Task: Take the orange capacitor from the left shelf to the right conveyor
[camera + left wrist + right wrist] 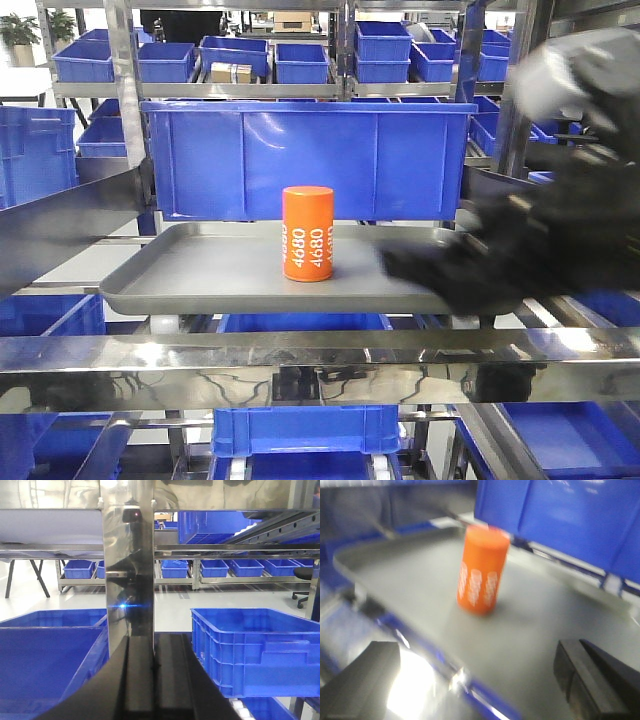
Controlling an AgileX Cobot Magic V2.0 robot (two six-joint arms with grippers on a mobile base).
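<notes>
The orange capacitor [308,233] is standing upright near the middle of the grey tray [180,275] on the left shelf [125,60], untouched, so by my reading the job is sitting at its approach step. The right hand [472,655] is hovering low over the tray's right side, blurred in the front view, with its two fingers [590,675] spread wide and gripping nothing. The capacitor is lying ahead of the gap, apart from both fingers. The next move is calling for the hand to go forward until the fingers are flanking the cylinder, close around its body, and lift it clear before carrying it to the right conveyor, which is not showing in any view. A large blue bin [250,160] is standing just behind the tray and a steel front rail [320,362] is running below it, likely leaving little room for error. The left hand [153,680] is resting with fingers together, empty, facing a steel post [127,580].
</notes>
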